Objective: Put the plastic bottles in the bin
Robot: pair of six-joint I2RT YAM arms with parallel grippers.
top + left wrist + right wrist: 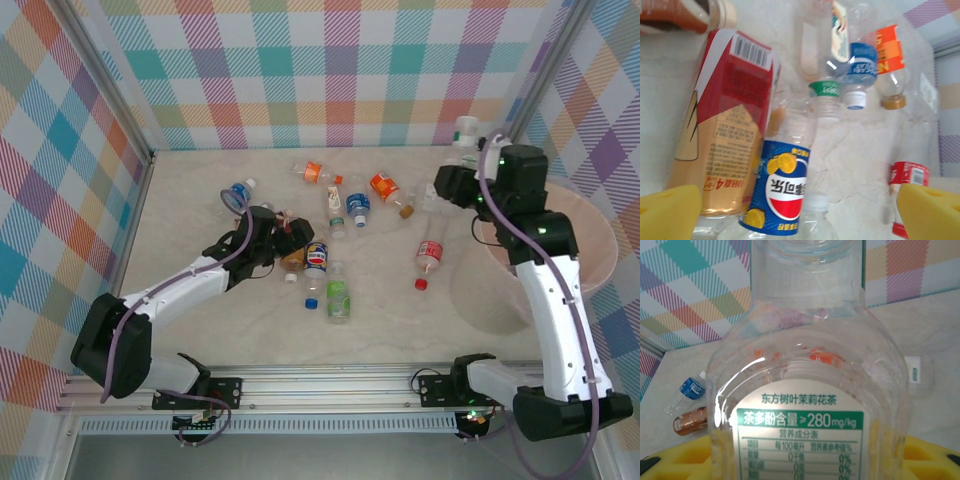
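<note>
Plastic bottles (338, 298) lie scattered mid-table. Your right gripper (463, 160), arm reared up, clamps a green-label bottle (800, 390) by the bin's (600, 245) far-left rim. Your left gripper (800, 212) is stretched low, pads spread, over the cluster's left edge.

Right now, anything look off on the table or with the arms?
Nothing spilled or broken. The loose bottles lie on their sides, scattered across the table, as expected for this job. The right gripper holds a clear green-labelled bottle near the bin.
</note>
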